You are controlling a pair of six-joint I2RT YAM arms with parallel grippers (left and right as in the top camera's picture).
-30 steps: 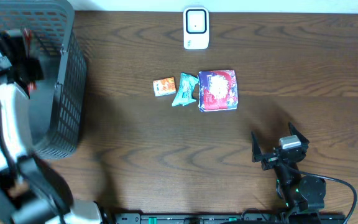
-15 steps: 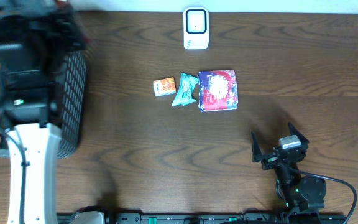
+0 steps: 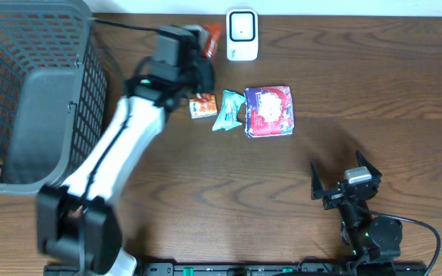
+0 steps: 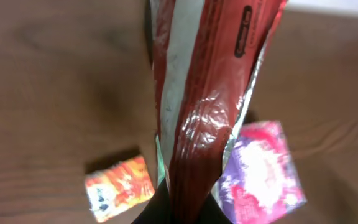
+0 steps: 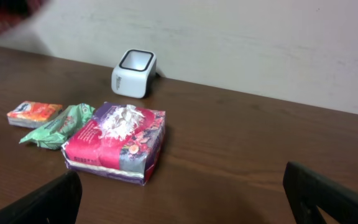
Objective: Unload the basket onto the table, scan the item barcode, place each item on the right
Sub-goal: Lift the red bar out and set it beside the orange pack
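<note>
My left gripper [image 3: 199, 43] is shut on a red and white foil packet [image 3: 211, 32], held in the air just left of the white barcode scanner [image 3: 242, 34] at the table's back edge. From the left wrist the packet [image 4: 204, 93] fills the middle of the view, rising out of the shut left gripper [image 4: 188, 210]. Under it lie an orange box [image 4: 118, 188] and a purple pack [image 4: 261, 171]. My right gripper [image 3: 345, 177] rests open near the front right, with nothing between its fingers. From there the scanner [image 5: 134, 73] stands far off.
A grey mesh basket [image 3: 29, 92] takes up the left end of the table. On the wood in the middle lie the orange box [image 3: 202, 106], a green packet [image 3: 227, 110] and the purple pack [image 3: 268, 111] in a row. A white wall runs behind.
My left arm has swung from over the basket to the right, carrying the red packet up beside the scanner. The right arm has not moved.
</note>
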